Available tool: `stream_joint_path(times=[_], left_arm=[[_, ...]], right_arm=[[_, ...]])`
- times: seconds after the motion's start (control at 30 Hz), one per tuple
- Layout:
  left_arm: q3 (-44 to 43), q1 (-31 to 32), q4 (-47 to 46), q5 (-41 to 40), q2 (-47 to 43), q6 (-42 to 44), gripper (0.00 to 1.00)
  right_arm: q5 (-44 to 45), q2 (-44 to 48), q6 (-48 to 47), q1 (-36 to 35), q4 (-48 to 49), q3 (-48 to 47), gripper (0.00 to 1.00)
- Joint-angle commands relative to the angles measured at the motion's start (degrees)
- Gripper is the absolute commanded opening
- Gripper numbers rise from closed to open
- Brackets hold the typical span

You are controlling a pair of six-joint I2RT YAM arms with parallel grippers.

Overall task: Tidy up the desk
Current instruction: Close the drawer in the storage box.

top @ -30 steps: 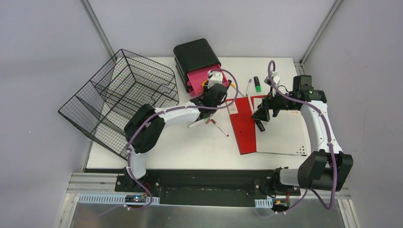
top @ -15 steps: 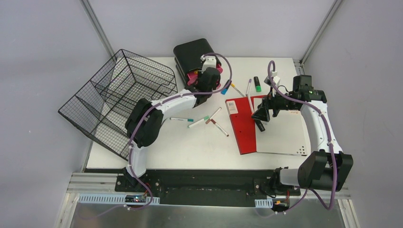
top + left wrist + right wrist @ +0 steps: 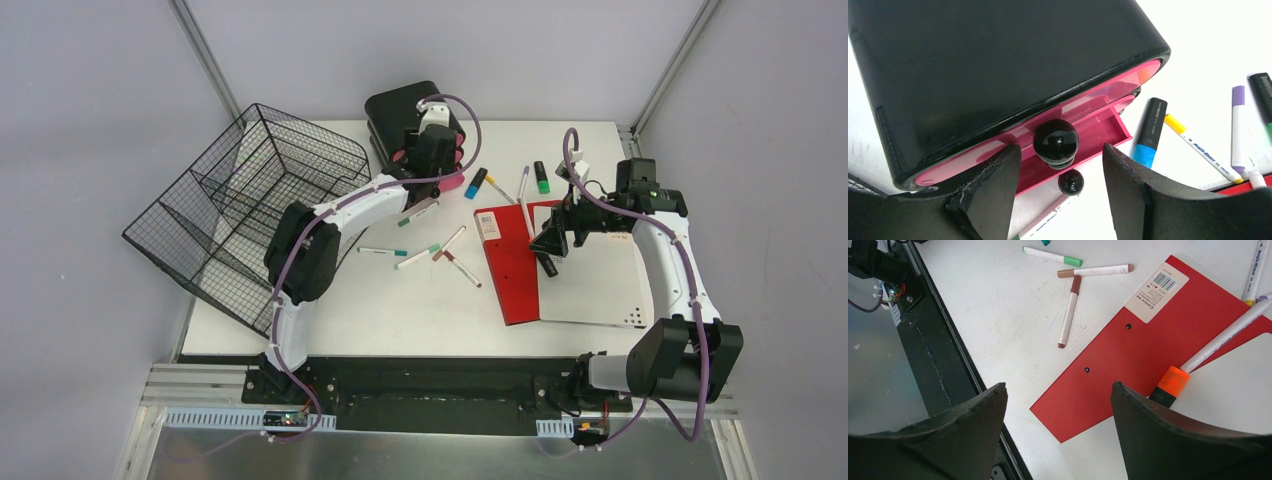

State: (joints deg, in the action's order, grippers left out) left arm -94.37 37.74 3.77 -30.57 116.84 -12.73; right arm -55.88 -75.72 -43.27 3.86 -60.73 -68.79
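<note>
The desk [image 3: 400, 300] is the white tabletop that fills the middle of the top view, strewn with pens, with a wire mesh basket [image 3: 250, 210] tipped at its left edge and a black drawer unit [image 3: 998, 60] at the far side. The left gripper [image 3: 1060, 155] stands at that unit with its jaws apart and empty, one on each side of the glossy black upper knob [image 3: 1055, 141] of a pink drawer [image 3: 1098, 132] and touching neither side of it. The right gripper [image 3: 1058, 390] hovers, jaws wide and holding nothing, over the red folder [image 3: 1158, 345], where an orange-capped marker [image 3: 1198, 362] lies. The step in hand looks to be working the drawer by its knob. To do it well, centre the knob between the pads, close on its widest part since the round shiny surface may slip, and move straight along the drawer's run, because the unit looks light and could slide. A blue-tipped highlighter [image 3: 1150, 132] lies just beside the drawer's corner and should be kept clear of
</note>
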Motion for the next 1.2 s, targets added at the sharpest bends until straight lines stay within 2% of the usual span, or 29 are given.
stream_joint_path(times=[0.0,0.2,0.43,0.6,0.8,0.97,1.17], left_arm=[[-2.8,-1.7,-0.9,0.6,0.1,2.2,0.62],[-3.0,-1.8,-1.0,3.1,-0.5,4.3,0.63],[2.7,-1.8,-1.8,20.0,-6.4,8.7,0.65],[7.2,-1.8,-1.8,25.6,-9.9,12.1,0.66],[9.4,-1.3,-3.4,15.6,-8.8,5.9,0.63],[6.0,1.9,-5.3,-3.2,-3.2,1.5,0.62],[1.0,2.4,-5.5,-7.7,2.2,0.4,0.57]], right_arm=[[-0.7,1.2,-1.8,-0.3,0.1,-1.8,0.79],[-0.7,1.1,-1.8,-0.3,0.1,-1.8,0.79],[-0.7,0.9,-1.8,-0.3,0.1,-1.8,0.79],[-0.8,0.8,-1.9,-0.3,0.0,-1.8,0.79],[-1.0,0.7,-2.0,-0.4,0.0,-1.8,0.79],[-0.8,0.7,-1.9,-0.4,0.0,-1.9,0.79],[-0.6,0.8,-1.9,-0.4,0.0,-1.9,0.79]])
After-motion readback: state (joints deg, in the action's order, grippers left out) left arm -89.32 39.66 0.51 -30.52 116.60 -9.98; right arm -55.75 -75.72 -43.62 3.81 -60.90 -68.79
